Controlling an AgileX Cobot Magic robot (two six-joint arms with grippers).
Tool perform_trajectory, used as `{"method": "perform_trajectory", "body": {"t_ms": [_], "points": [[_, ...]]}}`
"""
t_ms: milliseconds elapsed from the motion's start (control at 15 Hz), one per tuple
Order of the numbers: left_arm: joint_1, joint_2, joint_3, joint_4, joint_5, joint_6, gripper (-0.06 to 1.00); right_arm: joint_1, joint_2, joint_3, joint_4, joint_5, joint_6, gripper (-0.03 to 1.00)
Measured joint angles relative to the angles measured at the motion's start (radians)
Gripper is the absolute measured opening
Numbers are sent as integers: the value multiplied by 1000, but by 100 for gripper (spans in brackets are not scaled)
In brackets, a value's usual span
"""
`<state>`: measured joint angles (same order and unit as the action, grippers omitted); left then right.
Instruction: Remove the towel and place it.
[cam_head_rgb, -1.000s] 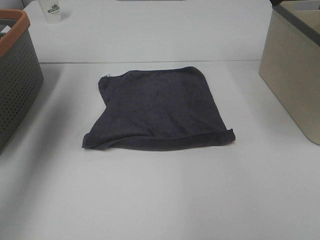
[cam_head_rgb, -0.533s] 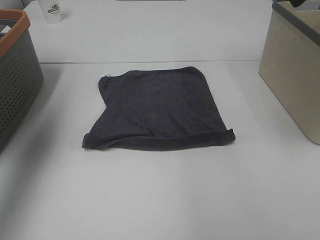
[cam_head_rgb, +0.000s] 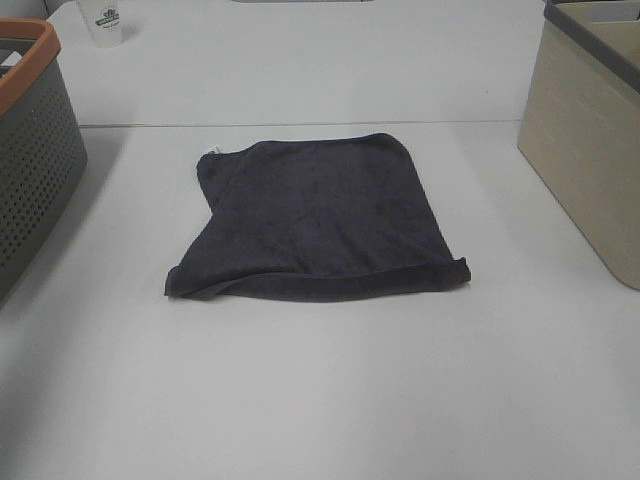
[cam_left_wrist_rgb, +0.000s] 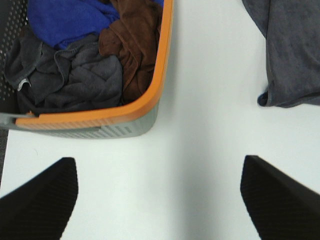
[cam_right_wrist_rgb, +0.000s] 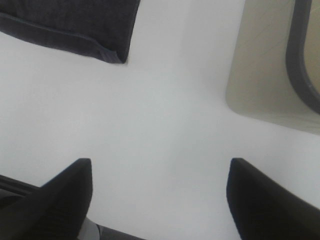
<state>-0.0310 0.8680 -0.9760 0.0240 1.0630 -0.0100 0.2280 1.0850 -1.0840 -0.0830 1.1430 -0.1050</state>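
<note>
The dark charcoal-grey terry towel (cam_head_rgb: 315, 222) is lying spread flat at the middle of the white worktop (cam_head_rgb: 330, 400), a small white tag showing at its far left corner; nothing is touching it. The left gripper (cam_left_wrist_rgb: 159, 192) and the right gripper (cam_right_wrist_rgb: 159, 192) are both hanging above bare worktop with fingers spread wide and holding nothing. In my judgement the placing step is finished, and what remains is merely for both arms to stand clear. The grey perforated basket with the orange rim (cam_left_wrist_rgb: 125, 112), at the worktop's left edge, is holding blue, brown and grey cloths. The beige bin with the dark rim (cam_head_rgb: 585, 140), at the right edge, is hiding its contents.
</note>
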Motion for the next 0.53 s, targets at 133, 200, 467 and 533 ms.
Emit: {"method": "perform_trajectory", "body": {"t_ms": [133, 200, 467, 533], "points": [[0, -124, 117, 0, -2, 3, 83, 0, -92, 106, 25, -33, 0, 74], [0, -182, 165, 0, -2, 3, 83, 0, -138, 152, 32, -48, 0, 74], [0, -364, 321, -50, 21, 3, 83, 0, -291, 303, 37, -83, 1, 74], [1, -408, 353, -68, 28, 3, 83, 0, -341, 343, 37, -93, 1, 74]]}}
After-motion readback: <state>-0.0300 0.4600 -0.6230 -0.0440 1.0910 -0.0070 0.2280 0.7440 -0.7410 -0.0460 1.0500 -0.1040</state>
